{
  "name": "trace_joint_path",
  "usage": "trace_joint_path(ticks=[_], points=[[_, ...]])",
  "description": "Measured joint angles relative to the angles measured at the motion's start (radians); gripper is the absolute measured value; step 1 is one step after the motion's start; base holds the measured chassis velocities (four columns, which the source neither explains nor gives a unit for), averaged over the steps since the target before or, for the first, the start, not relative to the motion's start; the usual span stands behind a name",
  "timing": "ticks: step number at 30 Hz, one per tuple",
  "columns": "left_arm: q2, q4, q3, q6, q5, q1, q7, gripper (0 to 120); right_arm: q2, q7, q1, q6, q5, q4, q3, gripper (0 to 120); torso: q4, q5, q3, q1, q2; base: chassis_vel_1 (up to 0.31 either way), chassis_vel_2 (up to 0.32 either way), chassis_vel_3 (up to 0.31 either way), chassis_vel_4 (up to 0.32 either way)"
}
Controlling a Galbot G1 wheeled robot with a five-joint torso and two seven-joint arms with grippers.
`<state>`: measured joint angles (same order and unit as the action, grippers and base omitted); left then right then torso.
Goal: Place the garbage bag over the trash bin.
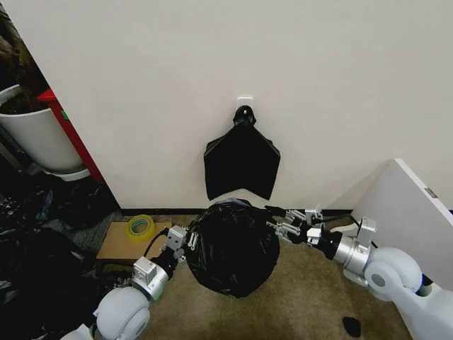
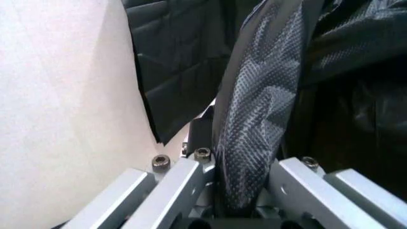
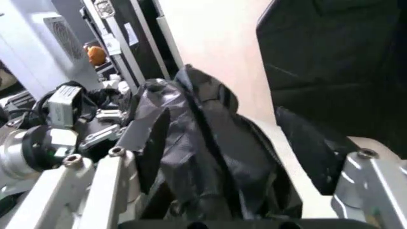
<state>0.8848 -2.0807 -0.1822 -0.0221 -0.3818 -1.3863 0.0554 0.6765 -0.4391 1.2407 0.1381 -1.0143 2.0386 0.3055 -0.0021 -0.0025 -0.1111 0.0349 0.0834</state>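
So the bag (image 1: 228,248) sits low down, midway across, in the head view, a glossy black blob on the carpet (image 1: 297,297), ballooned out so much that you can't see any bin wall under it. Can't tell from here what it's draped over or what's inside.

The left gripper (image 1: 185,244) is at the bag's 9 o'clock, touching the film. In the left wrist view the fingers (image 2: 170,191) are clamped on a fold of the bag (image 2: 258,119), the dimpled plastic running up between them. The right gripper (image 1: 277,221) is at about 2 o'clock on the bag, up near its top edge. In the right wrist view its fingers (image 3: 102,191) stand apart with a bunched ridge of bag (image 3: 197,143) between them; whether they actually pinch it, I cannot tell.

Other stuff: a flat black bundle (image 1: 242,161) hangs on the wall (image 1: 177,85) at 12 o'clock, just above the bag. At 9 o'clock, a tape roll (image 1: 140,227) rests on a cardboard box (image 1: 117,244). A big white tub (image 1: 37,138) sits at 10 o'clock, far corner, with something dark in it. A white panel (image 1: 410,205) leans at 3 o'clock.

The right wrist view also catches the left gripper (image 3: 95,138) across the bag, plus black racks (image 3: 121,33) behind it that the head view misses.
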Motion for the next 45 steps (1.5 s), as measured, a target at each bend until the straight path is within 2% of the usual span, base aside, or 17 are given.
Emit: trace_joint_path(ticks=[2, 6, 8, 11, 12, 14, 15, 18, 29, 33, 45], points=[[0.0, -0.003, -0.001, 0.0, 0.001, -0.002, 0.0, 1, 0.002, 0.008, -0.003, 0.001, -0.007, 0.0, -0.002, 61, 0.0, 0.0, 0.0, 0.0, 0.0, 0.0, 0.0, 0.0, 0.0], [0.003, -0.004, -0.001, -0.002, 0.001, -0.003, -0.001, 1, 0.001, 0.012, -0.003, 0.004, -0.026, 0.003, -0.003, 42, -0.0001, 0.0, 0.0, 0.0, 0.0, 0.0, 0.0, 0.0, 0.0], [0.004, -0.004, -0.001, -0.003, 0.001, -0.004, -0.001, 1, 0.0, 0.01, -0.002, 0.004, -0.026, 0.003, -0.003, 39, -0.0001, 0.0, 0.0, 0.0, 0.0, 0.0, 0.0, 0.0, 0.0], [0.006, -0.004, 0.001, -0.003, 0.002, -0.003, -0.002, 1, 0.0, 0.004, -0.001, 0.004, -0.012, 0.003, -0.007, 25, -0.0001, 0.0, 0.0, 0.0, 0.0, 0.0, 0.0, 0.0, 0.0], [0.006, -0.004, 0.001, -0.003, 0.002, -0.003, -0.002, 1, 0.0, 0.004, -0.001, 0.004, -0.012, 0.003, -0.007, 25, -0.0001, 0.0, 0.0, 0.0, 0.0, 0.0, 0.0, 0.0, 0.0], [0.007, -0.005, 0.001, -0.003, 0.002, -0.002, -0.002, 1, 0.001, 0.001, -0.001, 0.004, -0.004, -0.001, -0.01, 14, -0.0001, 0.0, 0.0, 0.0, 0.0, 0.0, 0.0, 0.0, 0.0], [0.007, -0.005, 0.001, -0.003, 0.002, -0.002, -0.002, 1, 0.001, 0.001, -0.001, 0.004, -0.004, -0.001, -0.01, 14, -0.0001, 0.0, 0.0, 0.0, 0.0, 0.0, 0.0, 0.0, 0.0], [0.006, -0.008, -0.001, -0.003, 0.002, -0.002, -0.002, 1, 0.003, 0.006, -0.007, 0.007, -0.012, -0.001, -0.013, 0, -0.0001, 0.0, 0.0, 0.0, 0.0, 0.0, 0.0, 0.0, 0.0], [0.005, -0.011, 0.003, -0.006, 0.021, -0.005, -0.012, 1, 0.013, 0.087, -0.05, 0.017, -0.041, -0.012, -0.034, 0, -0.0001, -0.0001, 0.0, 0.0, 0.0, 0.0, 0.0, 0.0, 0.0], [0.006, -0.013, 0.012, -0.019, 0.038, -0.009, -0.027, 1, 0.033, 0.162, -0.119, 0.048, 0.012, -0.078, -0.082, 0, 0.0, 0.0, 0.0, 0.0, 0.0, 0.0, 0.0, 0.0, 0.0], [0.004, -0.016, 0.012, -0.057, 0.047, -0.006, -0.04, 1, 0.031, 0.177, -0.153, 0.086, 0.11, -0.19, -0.132, 0, -0.0002, 0.0, 0.0, 0.0, 0.0, 0.0, 0.0, 0.0, 0.0]])
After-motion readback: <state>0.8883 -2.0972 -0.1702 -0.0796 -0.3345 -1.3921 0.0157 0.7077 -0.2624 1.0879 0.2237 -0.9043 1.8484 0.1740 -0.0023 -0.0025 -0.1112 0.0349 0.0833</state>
